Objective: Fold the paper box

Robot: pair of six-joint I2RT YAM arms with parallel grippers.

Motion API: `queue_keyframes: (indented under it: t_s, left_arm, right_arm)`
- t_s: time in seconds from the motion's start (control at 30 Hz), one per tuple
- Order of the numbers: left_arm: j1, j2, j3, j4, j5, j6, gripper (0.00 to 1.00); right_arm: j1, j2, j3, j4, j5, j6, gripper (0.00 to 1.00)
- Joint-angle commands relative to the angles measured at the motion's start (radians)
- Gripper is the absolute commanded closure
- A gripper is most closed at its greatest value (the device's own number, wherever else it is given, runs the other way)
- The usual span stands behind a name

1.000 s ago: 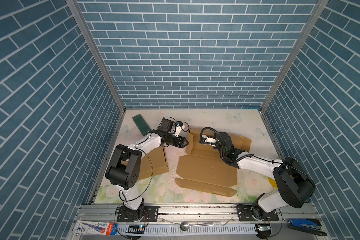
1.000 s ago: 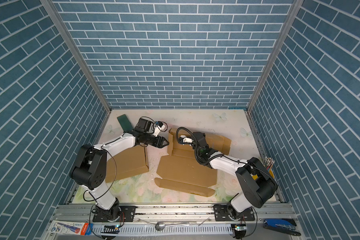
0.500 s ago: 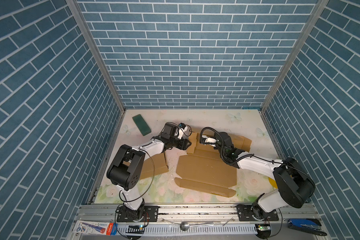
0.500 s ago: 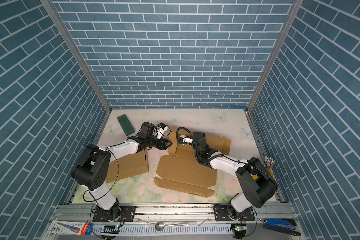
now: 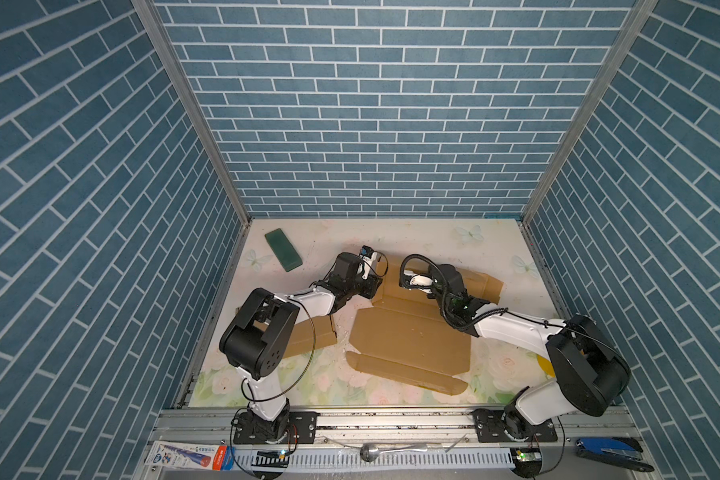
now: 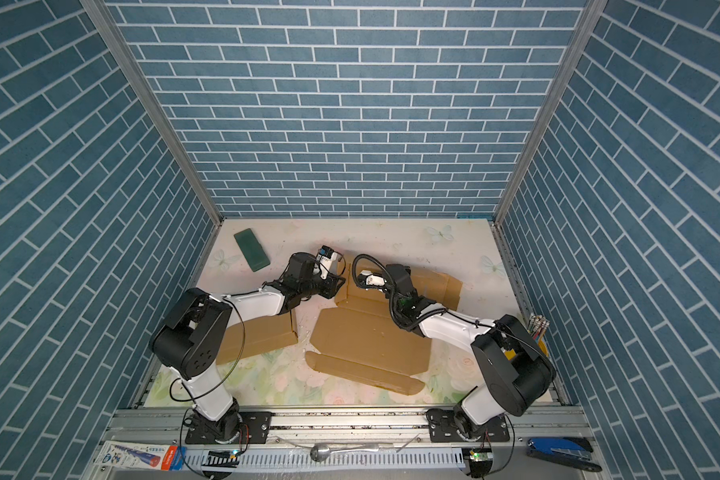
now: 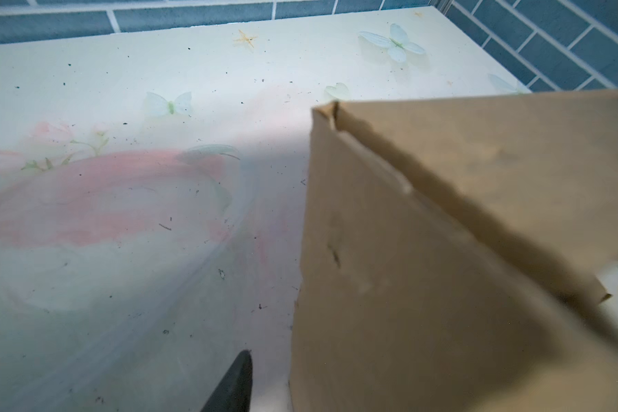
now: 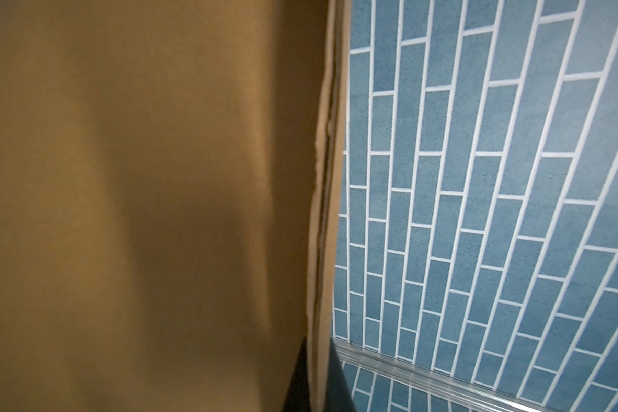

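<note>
I'm clamping the right gripper (image 8: 316, 356) tight on the box (image 5: 408, 332) edge, mid table (image 5: 350, 237), propping a panel for folding; left gripper (image 5: 371, 286) is moving beside the raised flap (image 7: 407, 267), jaw gap unclear.

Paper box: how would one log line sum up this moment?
paper box: mostly flat | right fingers: pinching a flap edge | left fingers: beside another flap, grip unclear

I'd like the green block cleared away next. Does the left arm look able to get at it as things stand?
Probably yes: the green block lies alone on bare mat beside the left arm, nothing over it. The left tool would first have to leave the paper box's raised flap.
</note>
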Motion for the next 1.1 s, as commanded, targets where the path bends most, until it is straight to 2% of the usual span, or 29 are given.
queue_keyframes:
  t_s: [0.0, 0.23, 0.37, 0.57, 0.7, 0.83, 0.93, 1.0, 1.07]
  left_arm:
    - [-0.022, 0.034, -0.014, 0.03, -0.155, -0.004, 0.59]
    - [-0.075, 0.066, -0.02, 0.026, -0.323, 0.035, 0.77]
    - [-0.084, 0.083, -0.046, 0.069, -0.338, 0.038, 0.85]
    - [-0.097, 0.091, -0.094, 0.147, -0.391, 0.045, 0.98]
    - [-0.108, 0.095, -0.114, 0.169, -0.459, 0.018, 1.0]
    - [-0.108, 0.079, -0.165, 0.231, -0.505, -0.059, 1.0]
    - [-0.112, 0.065, -0.215, 0.296, -0.549, -0.112, 1.0]
    - [-0.119, 0.059, -0.239, 0.331, -0.575, -0.142, 1.0]
    - [-0.148, 0.059, -0.266, 0.376, -0.615, -0.121, 1.0]
  right_arm:
    - [0.015, -0.003, -0.003, -0.045, -0.023, -0.015, 1.0]
    - [0.019, -0.005, 0.007, -0.058, -0.03, 0.011, 1.0]
    - [0.018, -0.012, 0.014, -0.067, -0.032, 0.051, 1.0]
    - [0.013, -0.056, 0.052, -0.186, -0.099, 0.206, 0.8]
    - [-0.001, -0.075, 0.099, -0.318, -0.147, 0.349, 0.64]
    - [-0.036, -0.149, 0.139, -0.486, -0.271, 0.551, 0.48]
    - [-0.071, -0.216, 0.174, -0.613, -0.398, 0.704, 0.45]
    - [-0.104, -0.27, 0.187, -0.671, -0.525, 0.807, 0.44]
    - [-0.14, -0.325, 0.182, -0.658, -0.566, 0.945, 0.44]
